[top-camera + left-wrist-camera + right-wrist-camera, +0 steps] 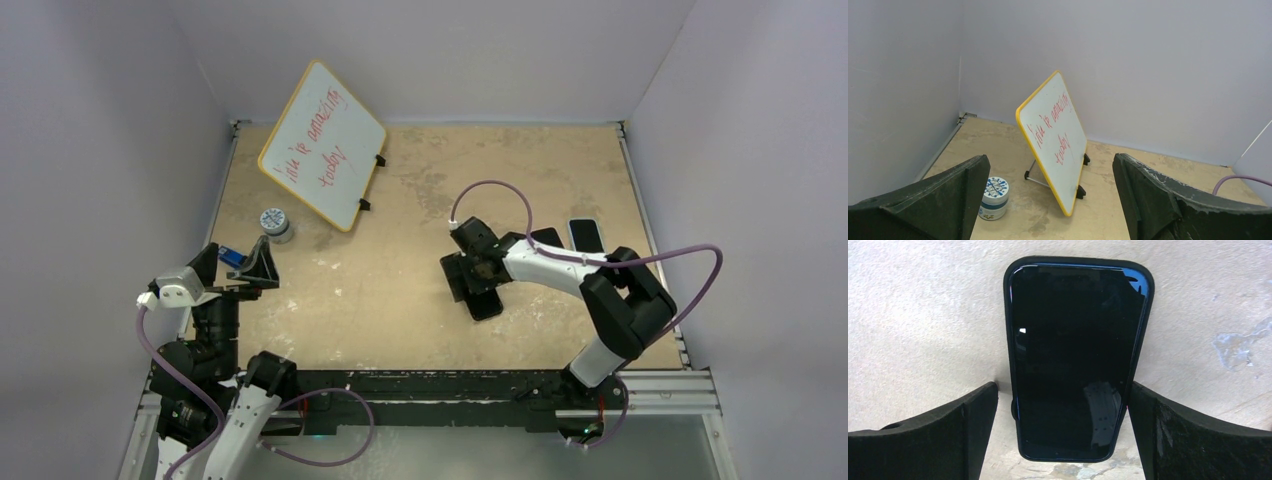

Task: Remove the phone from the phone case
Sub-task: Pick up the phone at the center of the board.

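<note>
A black phone (1075, 355) lies screen up on the table inside a dark phone case (1009, 340), whose rim frames it all round. My right gripper (1063, 390) is open and straddles the phone's near end. Its right finger (1158, 430) stands close against the case edge, and its left finger (968, 425) is a little apart. From above, the right gripper (470, 275) hovers over the phone (486, 303) at mid-table. My left gripper (255, 275) is open with nothing in it at the left edge, far from the phone.
A yellow-framed whiteboard (322, 145) with red writing stands propped at the back left, and a small white-and-blue jar (275, 223) sits beside it. Two more dark flat items (585, 235) lie at the right behind my right arm. Walls enclose the table.
</note>
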You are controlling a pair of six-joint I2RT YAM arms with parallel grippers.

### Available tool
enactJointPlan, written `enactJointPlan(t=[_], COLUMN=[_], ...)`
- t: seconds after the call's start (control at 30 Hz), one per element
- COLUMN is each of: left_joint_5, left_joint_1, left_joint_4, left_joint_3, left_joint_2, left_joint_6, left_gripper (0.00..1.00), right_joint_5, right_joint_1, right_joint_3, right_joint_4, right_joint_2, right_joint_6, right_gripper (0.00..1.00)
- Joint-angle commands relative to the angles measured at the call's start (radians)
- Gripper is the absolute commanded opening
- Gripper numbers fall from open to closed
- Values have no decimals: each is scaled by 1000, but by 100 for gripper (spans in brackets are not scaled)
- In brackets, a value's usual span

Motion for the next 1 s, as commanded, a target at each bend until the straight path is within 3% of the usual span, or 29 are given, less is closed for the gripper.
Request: enactJointPlan(t=[0.0,0.23,0.63,0.8,0.97], left_joint_5=[16,32,117,153,297], left_joint_1=[-8,-8,-8,-7,-7], left_joint_4=[9,11,-57,-135,-144], left_joint_3=[28,28,88,130,149], left_joint_2=[-37,-25,139,295,469], left_joint_6=[15,3,-45,-169,-241], left_gripper=[100,100,100,100,100], right_joint_5=[-1,-23,-65,-119,-128], right_joint_1=[43,55,90,96,96], right_joint_3=[19,1,-21,-30,-30], right_joint_4=[-53,-17,173,293,362], right_joint_2=[30,31,57,76,91], right_joint_6=[53,65,28,0,-19], right_gripper=[99,93,70,48,21])
